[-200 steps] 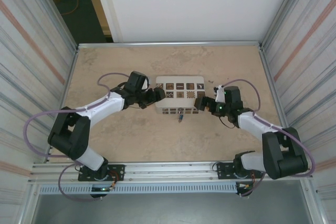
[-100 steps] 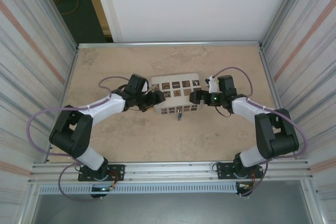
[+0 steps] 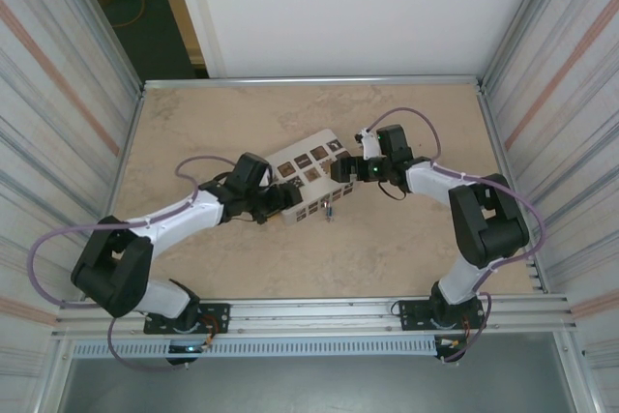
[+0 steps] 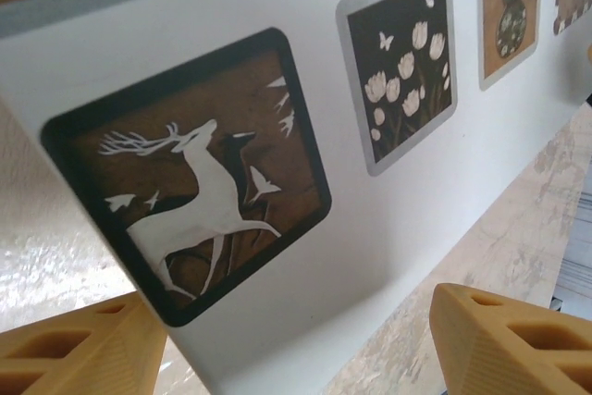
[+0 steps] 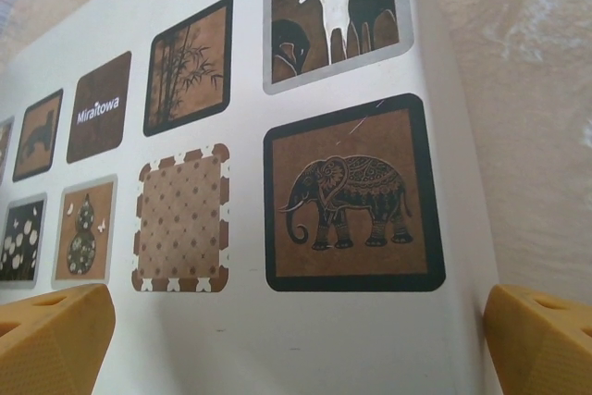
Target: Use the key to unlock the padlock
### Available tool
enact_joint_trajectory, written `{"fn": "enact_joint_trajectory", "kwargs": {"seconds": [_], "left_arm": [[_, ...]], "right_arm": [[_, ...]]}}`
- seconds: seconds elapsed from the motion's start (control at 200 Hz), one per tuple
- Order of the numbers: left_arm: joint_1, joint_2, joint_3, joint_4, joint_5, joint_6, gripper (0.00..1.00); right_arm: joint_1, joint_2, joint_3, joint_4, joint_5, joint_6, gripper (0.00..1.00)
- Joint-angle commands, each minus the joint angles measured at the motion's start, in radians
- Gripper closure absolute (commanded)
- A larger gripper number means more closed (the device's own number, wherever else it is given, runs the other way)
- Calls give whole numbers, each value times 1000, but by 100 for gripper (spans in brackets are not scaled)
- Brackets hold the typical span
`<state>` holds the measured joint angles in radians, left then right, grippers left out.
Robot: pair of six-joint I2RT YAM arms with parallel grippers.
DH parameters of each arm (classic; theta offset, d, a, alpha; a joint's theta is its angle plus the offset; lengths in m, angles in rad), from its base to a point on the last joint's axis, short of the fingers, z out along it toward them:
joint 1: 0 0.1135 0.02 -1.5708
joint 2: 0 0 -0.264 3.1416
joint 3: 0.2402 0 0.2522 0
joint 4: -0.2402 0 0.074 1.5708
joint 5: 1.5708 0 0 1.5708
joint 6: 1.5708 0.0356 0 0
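Top view: white patterned box [image 3: 308, 173] skewed on table [image 3: 193, 123]. Tiny blue padlock [image 3: 330, 210] against its near side. Left gripper [image 3: 281, 202] at box's left end, right gripper [image 3: 340, 169] at right end.
Left wrist: jaws spread wide, box corner between, nothing clamped.
Right wrist: jaws wide apart before box face, gripping nothing.

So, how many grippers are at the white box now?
2. The left gripper is at the near left end of the white box; the right gripper is at its far right end.

padlock [image 3: 330, 210] too small to read, box [image 4: 305, 228] edges cropped
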<state>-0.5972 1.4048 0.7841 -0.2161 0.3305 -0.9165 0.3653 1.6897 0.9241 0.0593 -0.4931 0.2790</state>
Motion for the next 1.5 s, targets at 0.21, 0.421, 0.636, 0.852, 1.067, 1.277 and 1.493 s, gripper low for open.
{"fn": "enact_joint_trajectory", "kwargs": {"seconds": [0.21,0.421,0.636,0.852,1.067,1.277,1.493], "left_arm": [[2,-141,-19,-18,-67,-10,25],[5,-260,-47,-24,-117,-7,24],[5,-311,-46,-5,-104,-7,25],[0,-220,26,20,-21,-4,36],[-6,-92,86,85,41,-2,43],[-5,8,127,103,82,0,48],[0,76,130,70,84,2,50]], "right_arm": [[-14,-41,-24,-13,-18,17,1],[-67,-138,-107,-42,-13,6,1],[-86,-256,-214,-29,-84,42,2],[-73,-378,-337,59,-172,154,13],[-1,-417,-427,148,-190,188,13],[84,-346,-443,255,-154,193,15],[130,-247,-404,312,-133,168,22]]}}
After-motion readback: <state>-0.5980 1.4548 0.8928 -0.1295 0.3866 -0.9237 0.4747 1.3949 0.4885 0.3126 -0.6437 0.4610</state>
